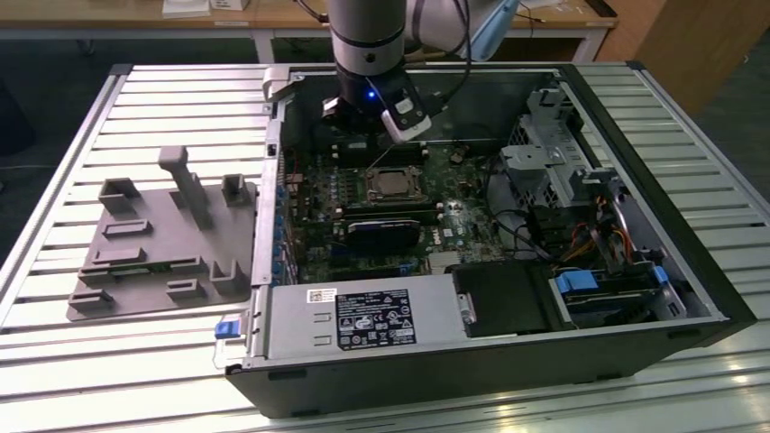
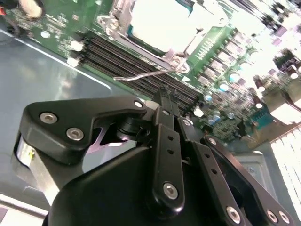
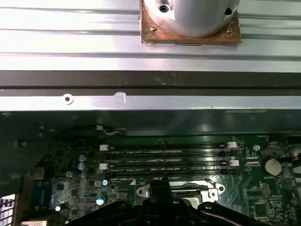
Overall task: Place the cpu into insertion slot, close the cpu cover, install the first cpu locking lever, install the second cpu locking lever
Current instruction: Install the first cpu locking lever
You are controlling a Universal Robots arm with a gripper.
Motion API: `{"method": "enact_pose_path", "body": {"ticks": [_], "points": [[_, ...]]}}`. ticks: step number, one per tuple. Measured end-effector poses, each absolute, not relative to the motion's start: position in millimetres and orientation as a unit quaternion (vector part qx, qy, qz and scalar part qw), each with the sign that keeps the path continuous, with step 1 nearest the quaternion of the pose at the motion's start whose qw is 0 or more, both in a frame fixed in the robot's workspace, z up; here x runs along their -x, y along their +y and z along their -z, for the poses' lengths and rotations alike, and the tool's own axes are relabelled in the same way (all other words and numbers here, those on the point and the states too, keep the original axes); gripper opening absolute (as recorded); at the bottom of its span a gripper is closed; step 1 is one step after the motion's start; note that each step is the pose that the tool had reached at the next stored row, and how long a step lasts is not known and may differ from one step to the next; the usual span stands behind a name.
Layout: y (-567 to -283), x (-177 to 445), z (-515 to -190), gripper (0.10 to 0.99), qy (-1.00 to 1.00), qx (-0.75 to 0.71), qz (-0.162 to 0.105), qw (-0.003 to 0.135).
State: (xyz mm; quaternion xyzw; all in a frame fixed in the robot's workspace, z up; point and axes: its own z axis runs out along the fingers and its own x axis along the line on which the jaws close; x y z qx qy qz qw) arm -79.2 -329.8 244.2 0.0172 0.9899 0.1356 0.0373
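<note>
Risk: slipping off thin unlatched lever (image 2: 141,76) beside cpu (image 1: 389,186), gouging mobo (image 2: 61,19) or RAM slots (image 2: 122,56). Claw (image 2: 165,92) pinched narrow, empty, near lever.

Lab: slatted bench (image 1: 121,99), open computer case (image 1: 481,365)

Glare bleached the cpu (image 2: 160,23) nearly white in my second wrist view — overhead light also flared off the slatted table (image 1: 72,379), while the case (image 1: 481,370) interior sat dim, shadowed.
</note>
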Motion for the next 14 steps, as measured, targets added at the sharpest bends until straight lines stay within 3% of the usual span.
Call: {"method": "enact_pose_path", "body": {"ticks": [7, 14], "points": [[-329.8, 79.3, -243.1, 0.102, 0.987, -0.011, -0.136, 0.087], [-329.8, 79.3, -238.6, 0.102, 0.985, -0.008, -0.137, 0.107]]}}
